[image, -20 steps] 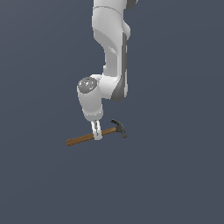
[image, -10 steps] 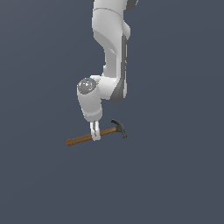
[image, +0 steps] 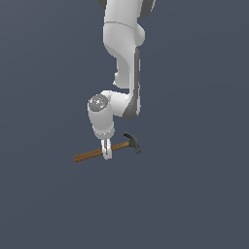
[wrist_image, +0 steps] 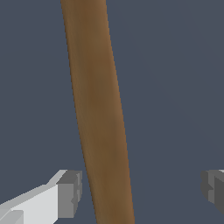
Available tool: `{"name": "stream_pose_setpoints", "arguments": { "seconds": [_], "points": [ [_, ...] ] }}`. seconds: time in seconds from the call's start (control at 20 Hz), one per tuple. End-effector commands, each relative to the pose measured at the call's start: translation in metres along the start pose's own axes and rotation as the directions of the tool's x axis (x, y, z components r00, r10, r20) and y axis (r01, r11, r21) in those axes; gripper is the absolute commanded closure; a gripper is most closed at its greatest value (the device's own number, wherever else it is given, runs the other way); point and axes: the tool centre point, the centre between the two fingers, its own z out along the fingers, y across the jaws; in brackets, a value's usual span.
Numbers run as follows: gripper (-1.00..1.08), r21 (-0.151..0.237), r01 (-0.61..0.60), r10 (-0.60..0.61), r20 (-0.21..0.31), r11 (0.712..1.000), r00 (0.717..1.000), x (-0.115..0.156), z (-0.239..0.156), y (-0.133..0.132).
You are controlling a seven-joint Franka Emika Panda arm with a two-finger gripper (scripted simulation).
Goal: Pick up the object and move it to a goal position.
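the hammer lies flat on the dark grey surface, its wooden handle running out toward the exterior view's left and its dark metal head toward the exterior view's right. the gripper hangs straight down over the handle, a little nearer the head than the handle's free end. in the wrist view the handle runs between the two fingers, which stand spread with a gap on each side, so the hand is released and grips nothing yet. the handle sits closer to one pad than the other; centring it before closing would likely keep the hammer from being nudged sideways. squeezing across the slim handle close to the heavy head should limit drooping on the lift. the surface is plain, flat and even slate-coloured, and the pictures show no goal marker.
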Motion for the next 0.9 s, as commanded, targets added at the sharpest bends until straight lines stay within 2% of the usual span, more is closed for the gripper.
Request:
{"name": "stream_pose_setpoints", "arguments": {
  "seconds": [0.0, 0.25, 0.3, 0.85],
  "points": [
    [-0.92, 0.000, -0.001, 0.001, 0.000, 1.000, 1.000, -0.0001, 0.0101, 0.0000],
    [-0.92, 0.000, -0.001, 0.001, 0.000, 1.000, 1.000, 0.0002, 0.0170, -0.0008],
    [1.08, 0.000, -0.001, 0.001, 0.000, 1.000, 1.000, 0.0002, 0.0170, -0.0008],
    [1.08, 0.006, 0.001, -0.001, 0.000, 1.000, 1.000, -0.0014, 0.0143, -0.0034]
  ]
}}
